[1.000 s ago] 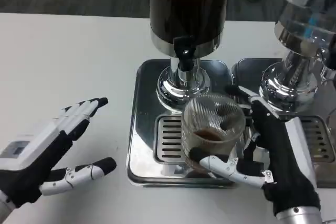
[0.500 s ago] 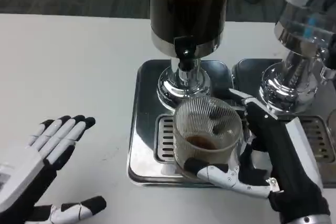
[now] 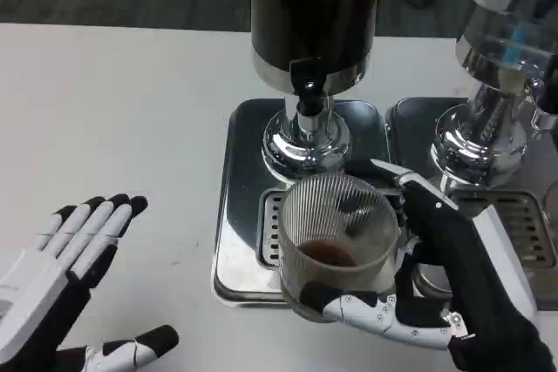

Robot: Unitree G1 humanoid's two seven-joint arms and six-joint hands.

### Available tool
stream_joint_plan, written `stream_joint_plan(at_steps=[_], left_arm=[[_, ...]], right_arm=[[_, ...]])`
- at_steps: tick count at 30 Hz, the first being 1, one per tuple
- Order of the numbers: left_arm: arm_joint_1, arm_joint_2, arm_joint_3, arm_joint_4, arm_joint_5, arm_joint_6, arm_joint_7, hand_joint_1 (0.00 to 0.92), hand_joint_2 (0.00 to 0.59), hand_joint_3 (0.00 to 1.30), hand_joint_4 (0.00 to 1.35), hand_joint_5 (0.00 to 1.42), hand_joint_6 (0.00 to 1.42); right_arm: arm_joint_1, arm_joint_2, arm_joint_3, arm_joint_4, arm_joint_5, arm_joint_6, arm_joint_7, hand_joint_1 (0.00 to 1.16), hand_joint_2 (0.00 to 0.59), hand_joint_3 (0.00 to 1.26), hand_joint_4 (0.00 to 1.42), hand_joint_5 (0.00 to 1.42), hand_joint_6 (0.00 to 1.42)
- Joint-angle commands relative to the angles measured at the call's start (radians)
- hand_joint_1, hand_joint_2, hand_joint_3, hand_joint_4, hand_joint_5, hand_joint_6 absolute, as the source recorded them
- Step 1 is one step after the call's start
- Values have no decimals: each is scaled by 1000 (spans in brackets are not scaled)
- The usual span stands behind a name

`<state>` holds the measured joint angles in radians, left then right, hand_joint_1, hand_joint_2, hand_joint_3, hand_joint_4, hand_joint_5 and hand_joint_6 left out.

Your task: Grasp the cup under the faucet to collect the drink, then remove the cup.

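— Over the drip tray (image 3: pixel 237 215), what has it got hold of?

— The right hand (image 3: pixel 453 276) is wrapped around the cup (image 3: pixel 336 237); the thumb curls across the near side of the glass at the bottom, the other fingers reach round the far side; you can see their dark tips through the ribbed wall

— Is there anything in the cup?

— A shallow pool of brown drink at the bottom; the glass itself is clear and ridged all the way up

— And where does it sit against the dispenser?

— In front of the black faucet (image 3: pixel 305 84), toward the robot, over the slotted grille and the tray's near edge; the tall dispenser (image 3: pixel 316 15) with its dark liquid stands behind it on a chrome foot; whether the cup's base touches the grille I cannot tell from here

— What about the other arm?

— The left hand (image 3: pixel 61 276) is well apart from the tray, low at the near left over the white table (image 3: pixel 113 102); palm flat, fingers straight and side by side, thumb stuck out toward the tray; it holds nothing

— Anything else on the table?

— A second dispenser (image 3: pixel 501 84) to the right, chrome foot and clear body, on its own tray; the right hand's back lies just in front of it
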<state>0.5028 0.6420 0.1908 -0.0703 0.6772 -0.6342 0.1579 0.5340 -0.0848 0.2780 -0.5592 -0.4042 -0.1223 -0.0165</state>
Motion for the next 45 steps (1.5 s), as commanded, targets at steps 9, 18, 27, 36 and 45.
stream_joint_plan(at_steps=[9,18,27,36,45], left_arm=[[-5,-14,-25,-9,0,18,-7,0,119,0,0,0,0],[-11,-22,-32,-4,7,20,-2,0,120,0,0,0,0],[-18,-14,-47,-1,9,20,-11,0,123,0,0,0,0],[-21,-19,-56,-2,7,23,-4,0,123,0,0,0,0],[-20,-24,-58,0,-2,33,-7,0,124,0,0,0,0]], right_arm=[[-6,3,-14,-20,31,-12,-4,995,154,317,636,878,1249],[-17,2,-23,-9,45,-16,-2,995,154,324,636,878,1248],[-7,7,-17,-7,37,-21,-15,995,154,325,636,878,1248],[-10,2,-21,-8,42,-19,-10,995,154,325,630,869,1247],[-11,4,-26,-10,36,-22,-17,991,168,326,628,867,1230]])
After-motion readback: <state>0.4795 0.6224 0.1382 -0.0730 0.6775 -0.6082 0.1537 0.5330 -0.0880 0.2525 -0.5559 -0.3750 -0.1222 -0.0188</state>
